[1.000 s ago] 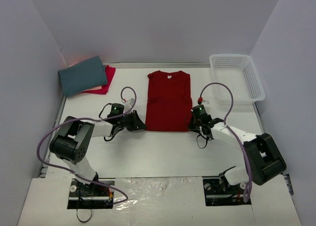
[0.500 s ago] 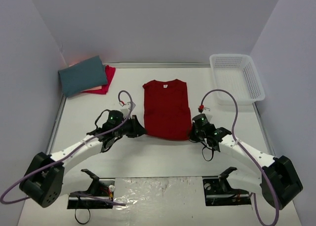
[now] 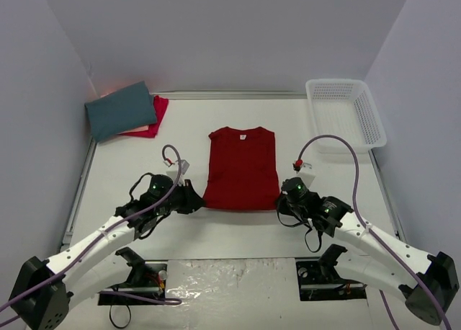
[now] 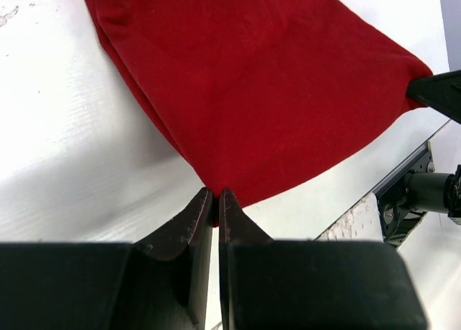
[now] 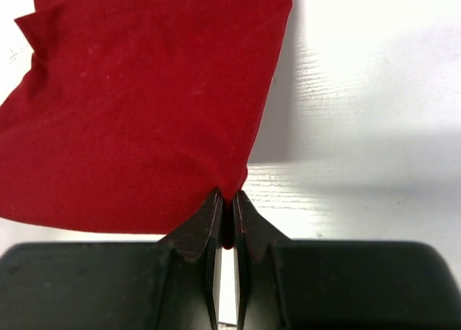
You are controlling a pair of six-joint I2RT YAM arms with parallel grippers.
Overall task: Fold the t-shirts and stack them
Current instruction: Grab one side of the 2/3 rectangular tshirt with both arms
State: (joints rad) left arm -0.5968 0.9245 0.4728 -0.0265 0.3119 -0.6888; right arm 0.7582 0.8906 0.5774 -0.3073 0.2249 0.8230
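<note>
A deep red t-shirt (image 3: 240, 168) lies flat in the middle of the table with its sides folded in and its collar to the far side. My left gripper (image 3: 199, 203) is shut on its near left corner (image 4: 216, 192). My right gripper (image 3: 279, 202) is shut on its near right corner (image 5: 232, 193). At the far left a folded slate-teal t-shirt (image 3: 120, 110) rests on a folded pinkish-red t-shirt (image 3: 153, 117).
A white mesh basket (image 3: 345, 114) stands at the far right corner with nothing in it. Grey walls close in the table on the left, back and right. Both arm bases (image 3: 140, 278) sit on the near edge.
Both grippers have drawn the red t-shirt's near hem toward the near edge, and the whole shirt has slid nearer with them. Both arms have drawn back, their elbows higher and farther out.
</note>
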